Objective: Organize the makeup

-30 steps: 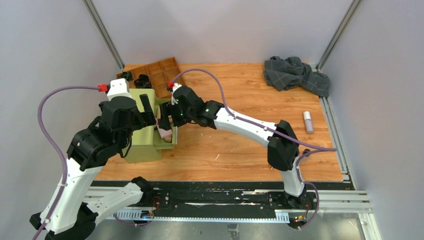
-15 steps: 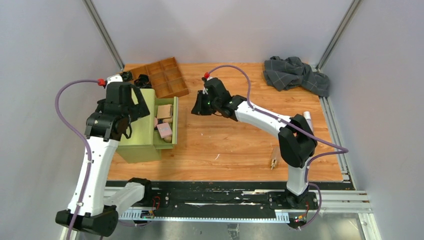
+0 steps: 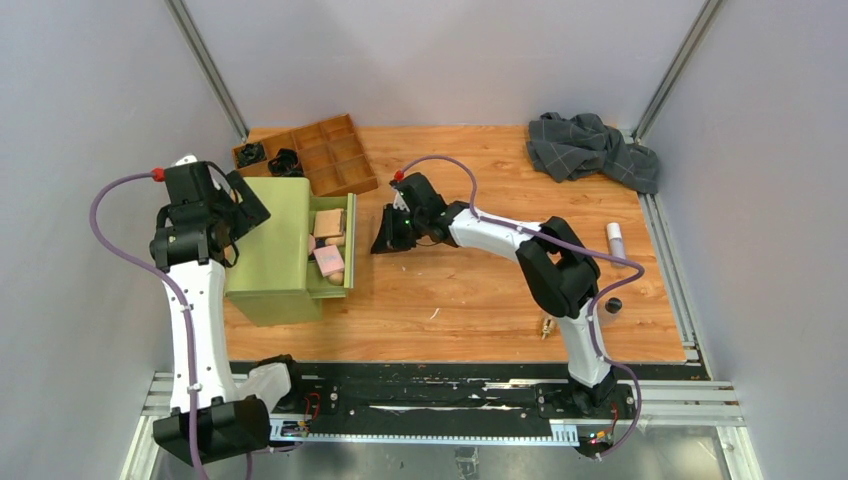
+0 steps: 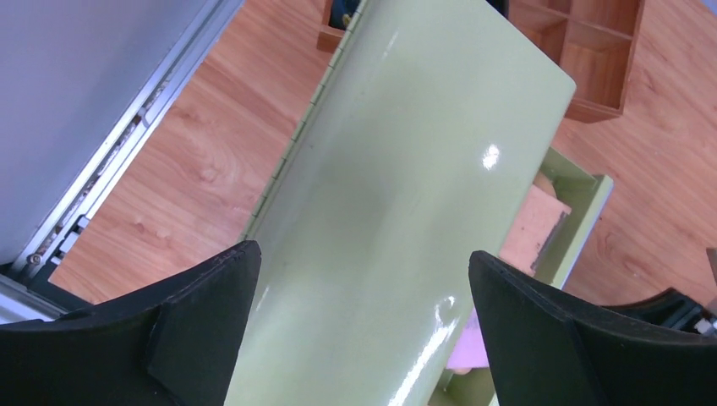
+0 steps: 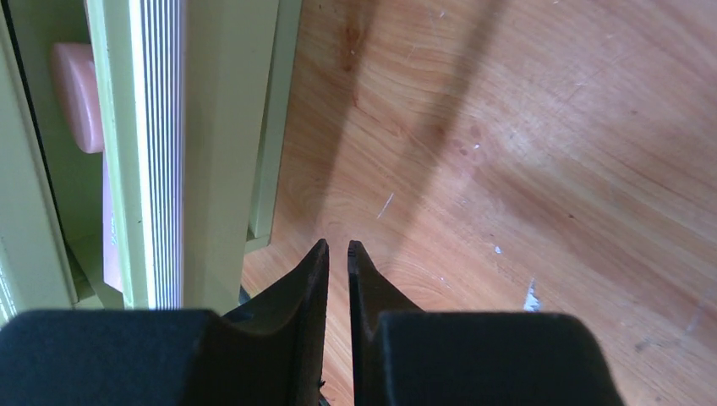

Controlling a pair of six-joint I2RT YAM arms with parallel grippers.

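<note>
A green cabinet [image 3: 265, 255] stands at the left with its drawer [image 3: 348, 250] pulled out. In the drawer lie a tan pad [image 3: 328, 222], a pink pad [image 3: 328, 260] and a beige sponge [image 3: 338, 277]. My right gripper [image 3: 383, 238] is shut and empty, low over the wood just right of the drawer front [image 5: 228, 127]; its tips [image 5: 338, 247] show only a thin slit. My left gripper [image 3: 237, 207] hangs open above the cabinet top [image 4: 406, 169], holding nothing. A white-pink tube [image 3: 616, 243] and a small round black item [image 3: 613, 305] lie at the right.
A wooden divided tray [image 3: 335, 150] sits behind the cabinet, with two black items [image 3: 268, 157] in its left part. A grey checked cloth [image 3: 592, 148] is bunched at the back right. A small tan object [image 3: 547, 325] lies near the front edge.
My right gripper came out of the drawer, closed, and now sits beside the drawer front. My left arm pulled back to the left over the cabinet, still open.
</note>
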